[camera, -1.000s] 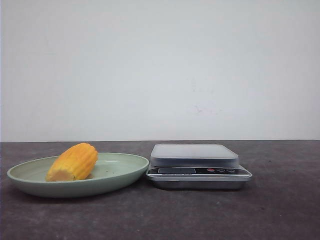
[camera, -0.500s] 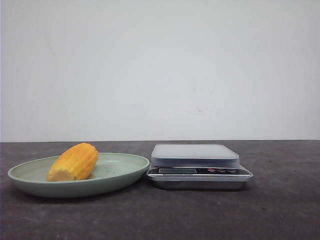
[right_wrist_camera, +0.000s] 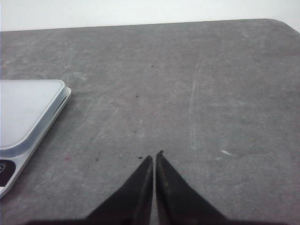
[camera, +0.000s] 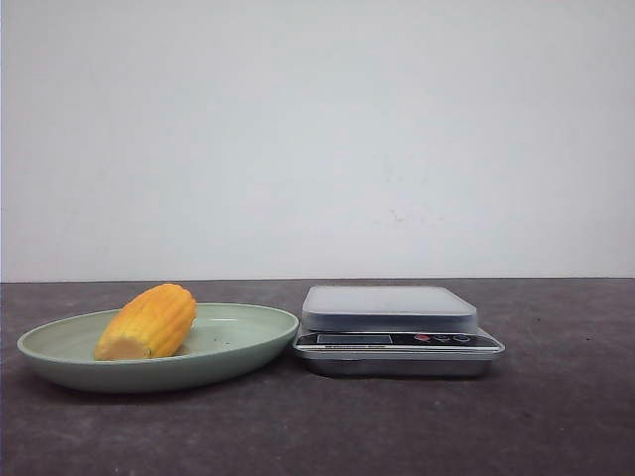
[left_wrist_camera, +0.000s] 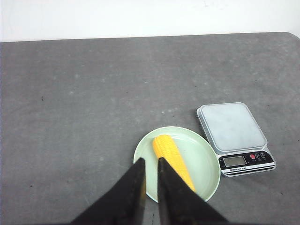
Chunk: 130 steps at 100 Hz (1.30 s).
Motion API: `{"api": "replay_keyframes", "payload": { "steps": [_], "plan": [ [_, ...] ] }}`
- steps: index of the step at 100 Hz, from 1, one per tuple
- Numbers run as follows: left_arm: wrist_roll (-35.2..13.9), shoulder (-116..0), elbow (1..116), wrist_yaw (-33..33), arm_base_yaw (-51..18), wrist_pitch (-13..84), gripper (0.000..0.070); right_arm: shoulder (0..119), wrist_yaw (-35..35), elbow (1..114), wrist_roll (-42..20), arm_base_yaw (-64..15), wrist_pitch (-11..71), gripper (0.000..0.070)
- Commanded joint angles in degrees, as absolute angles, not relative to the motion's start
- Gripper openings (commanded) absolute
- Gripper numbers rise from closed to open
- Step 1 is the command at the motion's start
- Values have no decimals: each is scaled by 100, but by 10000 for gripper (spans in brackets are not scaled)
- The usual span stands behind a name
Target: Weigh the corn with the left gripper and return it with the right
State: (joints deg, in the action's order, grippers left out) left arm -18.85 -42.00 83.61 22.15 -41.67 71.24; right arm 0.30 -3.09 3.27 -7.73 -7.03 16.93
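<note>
Corn (camera: 146, 321) lies on its side in the plate, toward the plate's left half, its paler cut end facing near and left, and nothing touches it.

Taking things from largest to smallest. The table (camera: 556, 416) is dark and flat, so anything round that is dropped on it could roll off some way. The plate (camera: 248, 347) is shallow with a low sloping rim and sits just left of the scale, close to it or touching; a sideways shove from a claw would likely slide it into the scale. The scale (camera: 389, 307) has a smooth raised platform with no lip, so a cob set down crosswise or let go from too high could roll off, and a nudge might spoil the reading.

The left gripper (left_wrist_camera: 151, 161) hangs high up, well short of the plate on its near side, its fingers parted only by a narrow slit, narrower than the cob. It would have to spread wider before descending, or the tips would strike the ridged kernels and push the cob away. The right gripper (right_wrist_camera: 154, 156) is clenched with its tips together, holding nothing, over bare table to the right of the scale.
</note>
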Motion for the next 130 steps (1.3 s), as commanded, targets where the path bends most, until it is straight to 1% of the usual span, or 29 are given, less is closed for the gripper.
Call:
{"api": "replay_keyframes", "payload": {
  "steps": [1, 15, 19, 25, 33, 119, 130],
  "plan": [
    [-1890, -4250, 8468, 2204, -4213, 7076, 0, 21, -342, 298, -814, -701, 1623, 2],
    [-1890, -4252, 8471, 2204, -4213, 7076, 0, 21, -338, 268, -711, -696, 1516, 2],
    [-1890, -4250, 8468, 2204, -4213, 7078, 0, 21, -333, 222, -659, -696, 1376, 2],
    [-1890, -4250, 8468, 2204, -4213, 7078, 0, 21, -336, 69, -668, -692, 948, 2],
    [-1890, -4250, 8468, 2204, -4213, 7076, 0, 21, -342, 75, -668, -694, 858, 2],
    [-1841, -4250, 8471, 2226, -4206, 7091, 0, 21, -342, 75, -666, -694, 851, 2],
    [-1833, -4128, 8455, 2307, -4014, 7212, 0, 21, -342, 75, -668, -694, 851, 2]
  ]
}}
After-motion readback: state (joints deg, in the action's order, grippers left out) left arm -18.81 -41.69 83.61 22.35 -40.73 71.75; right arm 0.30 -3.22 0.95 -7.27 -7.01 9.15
